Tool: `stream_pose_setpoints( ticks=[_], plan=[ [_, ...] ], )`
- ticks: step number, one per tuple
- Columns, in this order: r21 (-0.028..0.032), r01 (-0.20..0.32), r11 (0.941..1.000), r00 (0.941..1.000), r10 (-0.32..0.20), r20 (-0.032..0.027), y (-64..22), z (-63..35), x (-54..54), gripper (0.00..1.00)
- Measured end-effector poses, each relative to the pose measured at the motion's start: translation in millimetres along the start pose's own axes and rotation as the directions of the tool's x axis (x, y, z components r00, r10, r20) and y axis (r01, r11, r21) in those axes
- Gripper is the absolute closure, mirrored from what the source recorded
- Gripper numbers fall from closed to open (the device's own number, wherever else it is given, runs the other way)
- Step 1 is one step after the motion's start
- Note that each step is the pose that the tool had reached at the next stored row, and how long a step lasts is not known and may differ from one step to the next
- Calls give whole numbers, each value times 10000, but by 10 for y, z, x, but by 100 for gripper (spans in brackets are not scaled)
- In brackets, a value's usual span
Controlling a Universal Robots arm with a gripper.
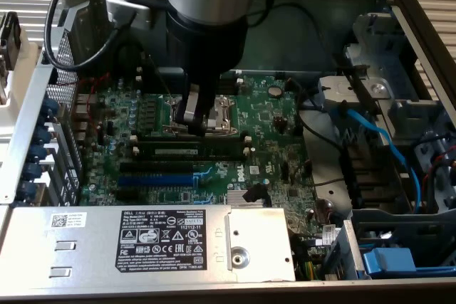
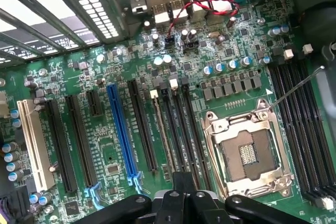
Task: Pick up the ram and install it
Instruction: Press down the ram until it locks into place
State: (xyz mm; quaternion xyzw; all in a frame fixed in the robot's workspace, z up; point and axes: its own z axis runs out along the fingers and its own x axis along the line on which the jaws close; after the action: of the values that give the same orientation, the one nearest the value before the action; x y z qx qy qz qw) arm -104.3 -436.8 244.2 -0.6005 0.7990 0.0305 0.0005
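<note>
Now, exterior view, left to right: blue slot (image 1: 155, 179) on green board (image 1: 274, 115); ram (image 1: 191, 149) lies flat-edge-up in black slot, long axis across view; fingers (image 1: 194, 115) pinched shut, holding nothing, hover just above and behind ram's middle; processor socket (image 1: 222, 115) beside them.

Bright light fills the wrist view, dimmer, uneven light the exterior view, with glare on the perforated metal panel (image 2: 92, 11) and soft focus throughout.
</note>
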Motion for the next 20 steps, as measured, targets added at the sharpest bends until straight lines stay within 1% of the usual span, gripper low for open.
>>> stream_pose_setpoints(
  ticks=[1, 2, 4, 6, 8, 11, 12, 13, 14, 15, 16, 17, 18, 20],
  plan=[
    [-6, -91, 10000, 10000, 91, 1, 0, 0, 0, 90],
    [-22, -294, 9996, 9996, 294, 5, 0, 0, 0, 90],
    [-40, -476, 9989, 9989, 476, 5, 0, 0, 0, 90],
    [-85, -794, 9968, 9968, 794, -3, 0, -1, 1, 90],
    [-110, -956, 9954, 9954, 956, -7, 0, -1, 0, 90],
    [-193, -1431, 9895, 9897, 1430, -26, 0, 0, 0, 90],
    [-217, -1581, 9872, 9874, 1580, -43, 0, 0, 0, 90],
    [-233, -1711, 9850, 9852, 1710, -74, 0, 1, 0, 90],
    [-244, -1848, 9825, 9828, 1845, -121, 0, 1, 0, 90],
    [-245, -1981, 9799, 9801, 1977, -188, 0, 0, 0, 90],
    [-224, -2111, 9772, 9772, 2105, -272, -1, 0, 0, 90],
    [-217, -2272, 9736, 9735, 2265, -324, -1, 0, 0, 90],
    [-213, -2461, 9690, 9688, 2453, -346, 0, -1, 0, 90],
    [-196, -2895, 9570, 9568, 2887, -339, 0, 0, -1, 90]
  ],
)
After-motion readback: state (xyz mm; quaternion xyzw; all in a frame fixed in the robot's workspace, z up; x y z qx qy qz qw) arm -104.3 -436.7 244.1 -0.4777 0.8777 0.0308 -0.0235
